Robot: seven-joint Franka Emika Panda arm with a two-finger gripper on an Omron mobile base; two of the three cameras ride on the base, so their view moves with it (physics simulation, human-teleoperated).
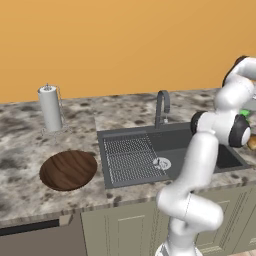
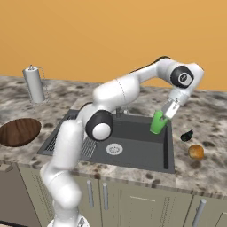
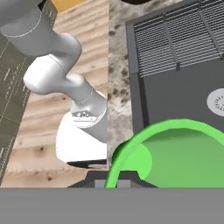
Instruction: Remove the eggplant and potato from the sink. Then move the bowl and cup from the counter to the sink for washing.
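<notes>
**Cup transfer to sink in progress**

Left base view: The bowl rests on the counter, left of the sink and not yet moved. The basin holds no vegetables. The faucet stands at the rear rim, and a paper towel roll stands well clear at the back.

Right base view: The gripper is clamped on the rim of the green cup, held tilted above the right part of the basin. The eggplant and potato lie on the counter right of the sink, so removal appears complete.

Hand view: The cup's open mouth sits directly below the hand, with the drain beyond. The next move calls for lowering and releasing inside the basin walls; open floor is ample.
</notes>
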